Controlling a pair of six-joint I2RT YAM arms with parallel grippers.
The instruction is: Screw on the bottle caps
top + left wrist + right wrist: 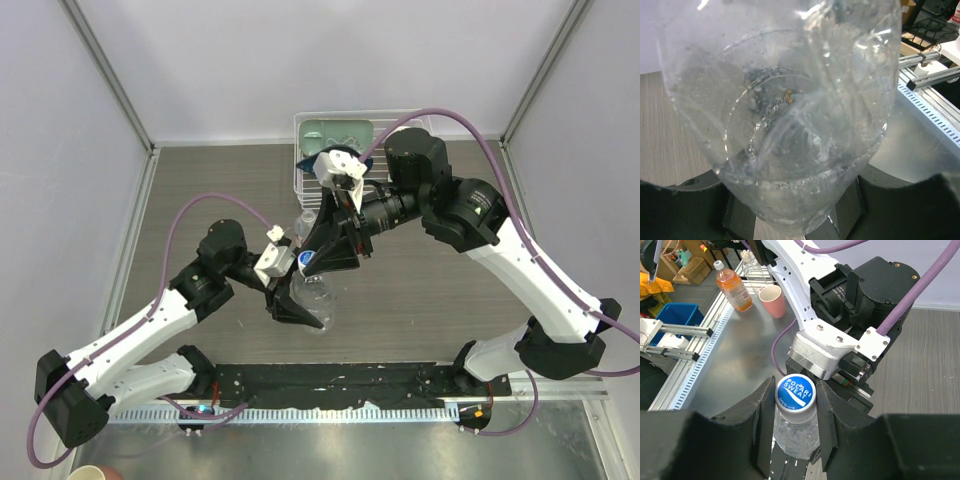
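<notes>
A clear unlabelled bottle (320, 298) is held above the table's middle, and it fills the left wrist view (790, 115). My left gripper (298, 306) is shut on its body, with a black finger (737, 215) pressed on either side. A bottle cap (796, 393), white with a blue printed top, sits on the bottle's neck (796, 432). My right gripper (796, 401) comes from the far side and is shut on this cap (308, 259), its two black fingers against the cap's sides. Another cap, a white one, is on the orange bottle.
A white wire rack (306, 168) holding a green item stands at the table's back edge. Another clear bottle (308, 221) seems to lie in front of it, partly behind my arms. An orange bottle (733, 290) and a pink cup (774, 301) stand on the metal shelf.
</notes>
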